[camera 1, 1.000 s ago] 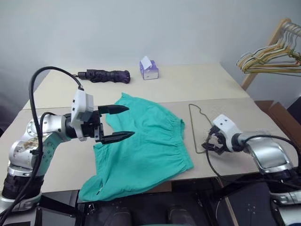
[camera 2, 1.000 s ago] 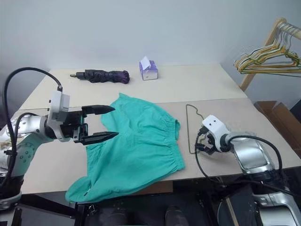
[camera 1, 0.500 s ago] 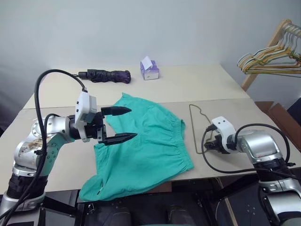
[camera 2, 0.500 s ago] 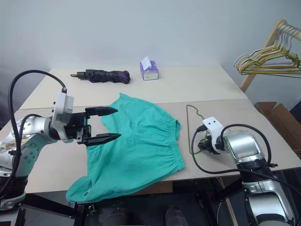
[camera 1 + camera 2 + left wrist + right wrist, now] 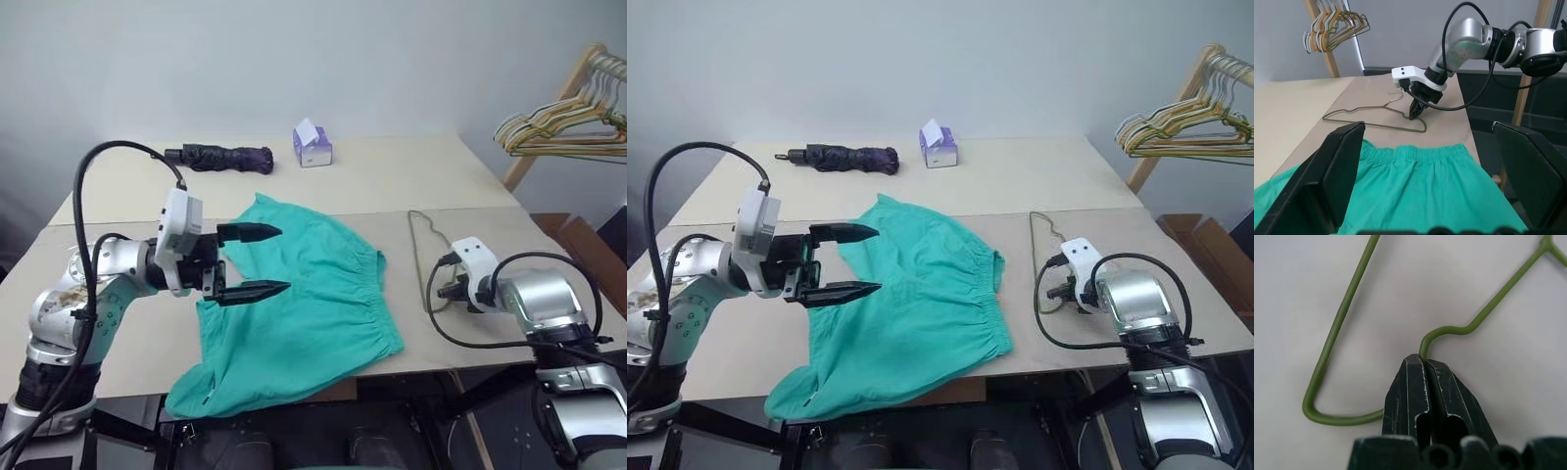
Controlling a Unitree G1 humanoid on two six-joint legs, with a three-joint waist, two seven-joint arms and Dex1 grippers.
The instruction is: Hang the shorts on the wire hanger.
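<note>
A folded purple umbrella (image 5: 217, 157) and tissue box (image 5: 313, 146) lie on the table (image 5: 392, 176).

1. The two head views look forward and down over the table (image 5: 392, 176), sharing nearly the same scene.
2. The left wrist view faces level across the shorts (image 5: 1415, 191) towards the right gripper (image 5: 1414, 115).
3. The right wrist view sits very close above the wire hanger (image 5: 1342, 318), also seen by the others.

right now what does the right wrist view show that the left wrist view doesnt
Right wrist view alone: a close look at the right claw, its fingers pressed shut on the wire hanger where the wire bends.

Left wrist view alone: the open left claw over the teal shorts, the whole hanger lying flat on the table, the right arm reaching down to it, and a bunch of hangers on a wooden rack.

Both share: the hanger, the right claw gripping it, and the table surface.
</note>
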